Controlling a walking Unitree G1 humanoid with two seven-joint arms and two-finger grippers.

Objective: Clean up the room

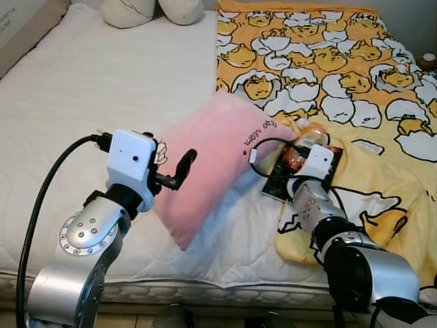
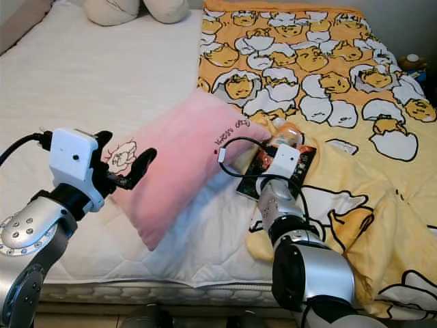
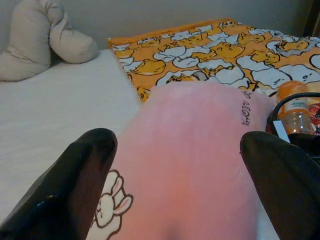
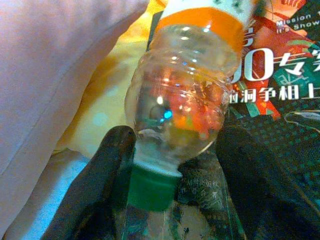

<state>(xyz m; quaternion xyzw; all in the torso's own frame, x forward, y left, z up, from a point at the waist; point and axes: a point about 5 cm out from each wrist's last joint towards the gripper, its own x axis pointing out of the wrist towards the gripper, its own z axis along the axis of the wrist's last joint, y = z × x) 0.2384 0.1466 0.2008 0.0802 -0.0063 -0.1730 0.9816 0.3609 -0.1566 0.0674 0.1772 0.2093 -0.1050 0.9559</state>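
A home bedroom: bed [image 1: 89,89], cartoon blanket [image 1: 341,61], pillows [image 1: 147,10].

A white bed [image 1: 89,89] carries an orange and yellow blanket [image 1: 355,75] printed with egg characters, spread over its right half down to the near edge. Two beige cushions [image 1: 147,10] sit at the far edge, touching each other.

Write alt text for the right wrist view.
The right gripper has its two black fingers either side of the neck of a clear plastic bottle with a green cap and orange label, lying on a printed magazine, with a pink pillow beside it.
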